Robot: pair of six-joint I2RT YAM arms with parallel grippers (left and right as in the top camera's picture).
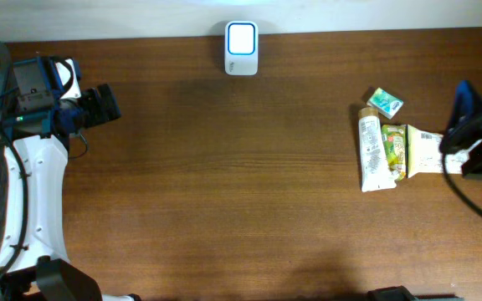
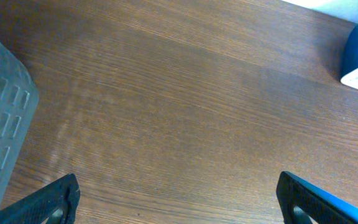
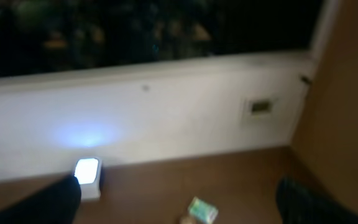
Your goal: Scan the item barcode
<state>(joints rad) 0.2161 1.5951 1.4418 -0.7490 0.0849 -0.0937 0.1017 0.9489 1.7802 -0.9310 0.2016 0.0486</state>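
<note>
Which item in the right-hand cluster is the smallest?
The green box, at the cluster's far end; the white tube and yellow-green pouch next to it are much longer and lie side by side.

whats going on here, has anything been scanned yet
Nothing is being handled yet. The left gripper is open and empty over bare wood on the left of the table. The right gripper, also open and empty, is at the right edge beside the items: a white tube, a green-yellow packet, a white packet and a small green box. The lit barcode scanner stands at the far edge, with no item near it.
</note>
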